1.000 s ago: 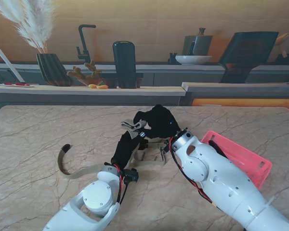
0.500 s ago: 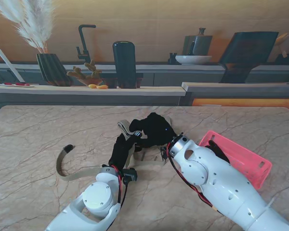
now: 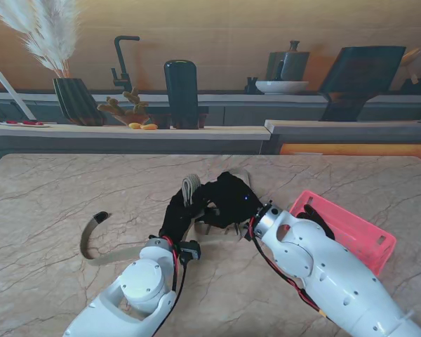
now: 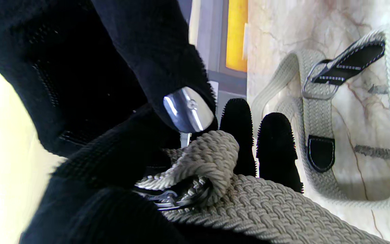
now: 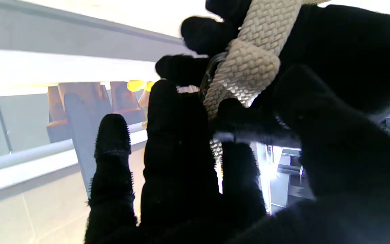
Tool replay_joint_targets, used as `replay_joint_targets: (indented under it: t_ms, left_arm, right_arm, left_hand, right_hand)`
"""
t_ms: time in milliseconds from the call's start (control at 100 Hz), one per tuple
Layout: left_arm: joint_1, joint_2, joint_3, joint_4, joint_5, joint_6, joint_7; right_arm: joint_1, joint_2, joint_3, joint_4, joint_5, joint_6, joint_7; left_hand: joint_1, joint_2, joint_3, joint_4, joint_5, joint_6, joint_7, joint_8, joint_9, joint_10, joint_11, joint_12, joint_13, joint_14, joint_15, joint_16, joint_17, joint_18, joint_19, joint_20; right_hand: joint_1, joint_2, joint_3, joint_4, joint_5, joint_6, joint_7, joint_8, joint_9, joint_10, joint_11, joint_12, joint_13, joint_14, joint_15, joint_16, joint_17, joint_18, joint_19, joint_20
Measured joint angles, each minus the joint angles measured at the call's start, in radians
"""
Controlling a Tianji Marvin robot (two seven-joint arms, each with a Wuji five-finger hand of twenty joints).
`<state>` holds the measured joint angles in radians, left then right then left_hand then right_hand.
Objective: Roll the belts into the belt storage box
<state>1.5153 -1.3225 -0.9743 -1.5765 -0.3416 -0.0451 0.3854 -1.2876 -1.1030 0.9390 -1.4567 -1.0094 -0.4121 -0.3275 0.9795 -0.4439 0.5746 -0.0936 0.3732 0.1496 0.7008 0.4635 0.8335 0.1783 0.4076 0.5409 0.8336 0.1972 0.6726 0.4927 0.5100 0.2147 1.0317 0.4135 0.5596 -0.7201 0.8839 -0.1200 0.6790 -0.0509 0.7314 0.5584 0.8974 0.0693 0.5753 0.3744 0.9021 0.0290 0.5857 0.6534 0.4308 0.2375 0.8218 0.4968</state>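
Note:
A beige woven belt (image 3: 191, 188) is raised between my two black-gloved hands at mid-table. The left hand (image 3: 177, 216) is shut on its folded end (image 4: 208, 159), with the metal buckle tucked under the fold. From the other side the right hand (image 3: 231, 198) is half open at the same bundle (image 5: 249, 57), its fingers (image 5: 178, 135) wrapped around it. The belt's tail (image 3: 91, 242) trails left across the marble and ends in a dark tip (image 3: 100, 216). More belt with a buckle (image 4: 320, 84) lies on the table under the hands. The pink storage box (image 3: 351, 235) stands to the right, with something dark (image 3: 314, 214) at its near-left end.
The marble table (image 3: 56, 196) ends at a far edge in front of a counter. The counter carries a vase of pampas grass (image 3: 74, 98), a dark cylinder (image 3: 181, 91) and a tap (image 3: 123, 63). My right forearm (image 3: 323, 267) lies close along the box's left side.
The left hand has closed tighter around the belt's end, and the coil now stands upright between the hands. The right forearm has shifted slightly, and the tail on the left has slid a little.

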Motion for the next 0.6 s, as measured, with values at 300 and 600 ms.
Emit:
replay_joint_targets:
  t_ms: [300,600]
  left_arm:
    - [-0.036,0.01,0.013,0.031,0.07,0.024,-0.07]
    - [-0.09,0.044,0.058,0.111,0.337,-0.017,-0.154]
  right_arm:
    - [-0.129,0.013,0.172,-0.146,-0.11,-0.018,-0.1]
    - [-0.171,0.034,0.267,-0.199,-0.122,-0.049,0.032]
  left_hand:
    - [0.142,0.089,-0.102,-0.003,0.055,-0.062,0.102,0.073,0.068,-0.014,0.007,0.094,0.062,-0.014,0.216,0.249,0.027,0.056,0.195,0.152]
    - [0.154,0.099,-0.2,-0.001,0.054,-0.112,0.283,0.28,0.111,-0.013,0.115,0.143,0.138,-0.044,0.315,0.356,0.091,0.068,0.259,0.267]
  right_hand:
    - [-0.028,0.001,0.0,0.0,-0.056,-0.076,-0.046,0.007,-0.029,0.0,-0.025,-0.002,0.001,0.0,-0.067,-0.051,0.006,0.0,-0.003,0.0]
    - [-0.04,0.042,-0.014,0.0,-0.249,-0.061,-0.131,0.003,-0.228,0.002,-0.089,-0.024,-0.024,0.002,-0.156,-0.088,0.004,-0.011,-0.012,0.0]
